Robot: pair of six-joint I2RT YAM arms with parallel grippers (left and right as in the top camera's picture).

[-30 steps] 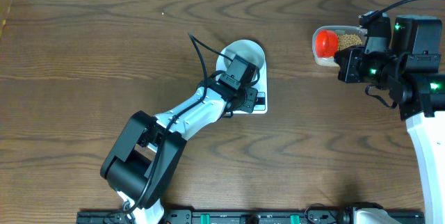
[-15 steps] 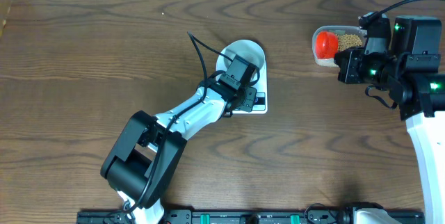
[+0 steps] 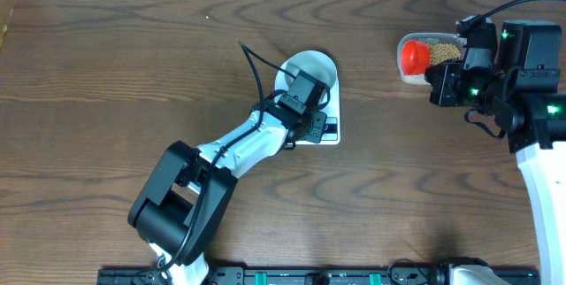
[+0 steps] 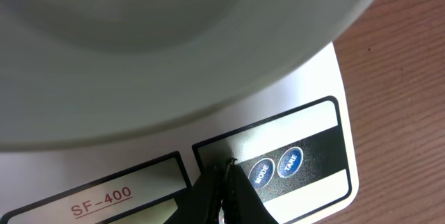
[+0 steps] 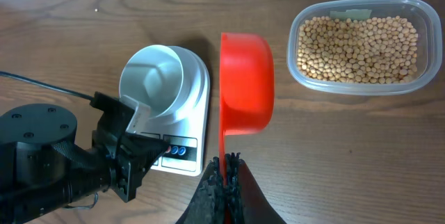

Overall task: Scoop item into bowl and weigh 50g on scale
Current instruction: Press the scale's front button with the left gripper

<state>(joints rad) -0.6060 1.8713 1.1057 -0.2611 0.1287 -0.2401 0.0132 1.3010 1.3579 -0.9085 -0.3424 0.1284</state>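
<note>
1. While the bowl (image 4: 174,43) sits on the scale (image 4: 125,196) mid-tabletop (image 4: 407,78), the left gripper (image 4: 226,182), clenched empty, points at the buttons (image 4: 277,167) beside it.
2. Meanwhile the right gripper (image 5: 224,175) grasps a red scoop (image 5: 245,85) near the tub (image 5: 361,87) of beans (image 5: 358,49), by the far right corner.

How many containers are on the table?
2: a small round white bowl on the flat white scale at centre; a clear plastic tub of tan beans far right.

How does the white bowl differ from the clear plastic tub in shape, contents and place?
Shape: the bowl is round, the tub a rounded rectangle. Look: the bowl is opaque white, the tub clear. Contents: the bowl is empty, the tub holds beans. Place: the bowl stands on the scale, the tub on the table. Both are open on top.
</note>
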